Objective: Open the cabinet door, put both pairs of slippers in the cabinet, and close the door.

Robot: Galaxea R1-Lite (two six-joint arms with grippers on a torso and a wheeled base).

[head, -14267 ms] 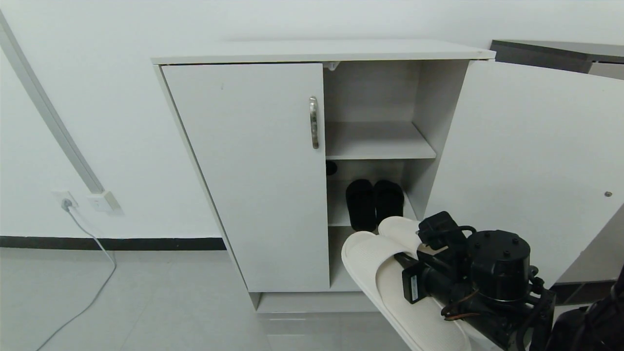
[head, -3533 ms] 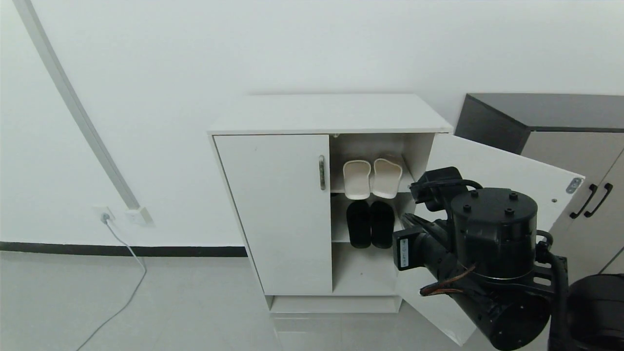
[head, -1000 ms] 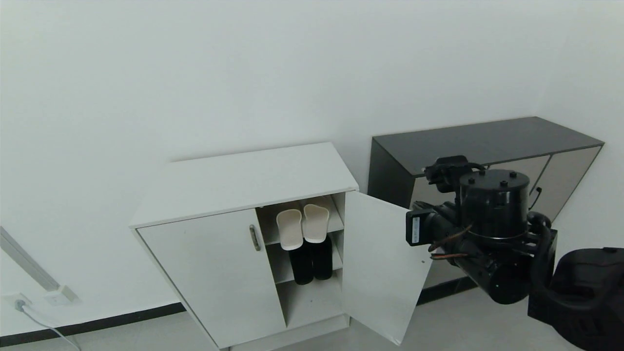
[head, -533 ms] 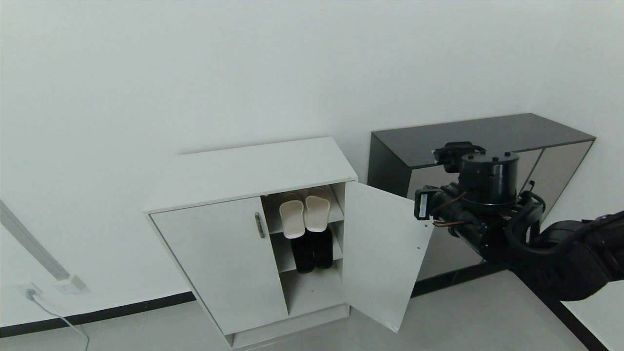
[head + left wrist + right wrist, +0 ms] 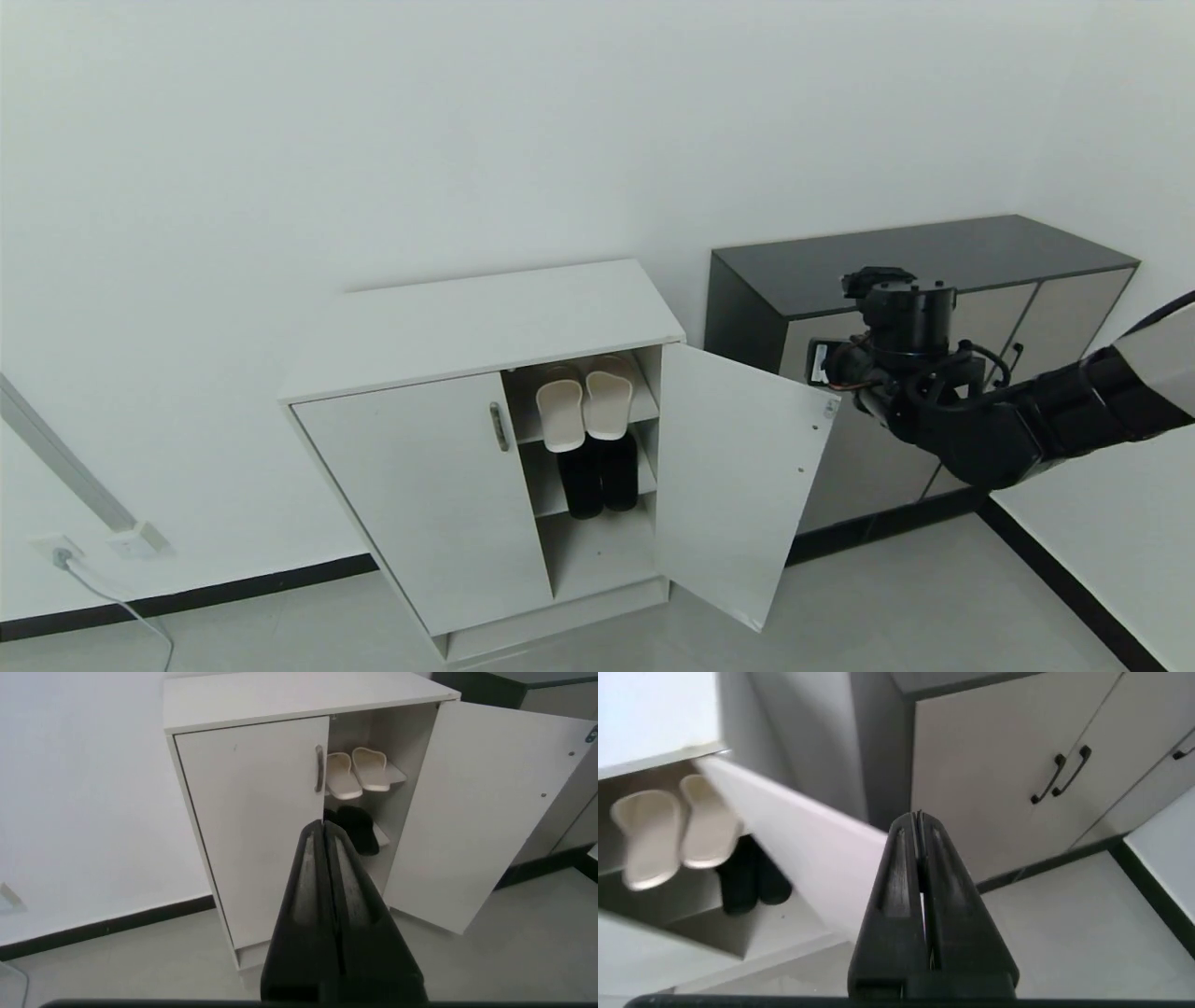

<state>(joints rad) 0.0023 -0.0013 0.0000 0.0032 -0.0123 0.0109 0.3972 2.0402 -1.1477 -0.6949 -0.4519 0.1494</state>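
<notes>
Room: white wall, pale tiled floor; white cabinet [image 5: 485, 322] stands against the wall, dark sideboard [image 5: 915, 252] just beside it on the right.
Slippers: white slippers [image 5: 583, 406] lie on the upper shelf [image 5: 644, 411], their ends hanging over its front edge. Black slippers [image 5: 597, 481] lie on the middle shelf [image 5: 546, 504], directly under them at its front edge.
Doors: left door [image 5: 420, 504] is shut, and the open door [image 5: 738, 485] swings out on the right.
Right arm [image 5: 980, 429]: held out behind the open door, near its upper free corner; we cannot tell whether it touches.
Right jaws: pressed together, holding nothing.
Left jaws: pressed together, empty, held well back and pointed at the cabinet front.
Step, as we judge it: both pairs are in, so only closing remains.
Doing it well: we would press the shut right jaws on the door's outer face close to the free edge, far from the hinge. We would follow the arc and slow down near the frame.
Risk: the white slippers' overhang may catch the door. If the door stops short, we would nudge them back.
Writing: none we can read on the cabinet, doors or slippers; a small white tag [image 5: 819, 362] on the right wrist is too small to make out.
</notes>
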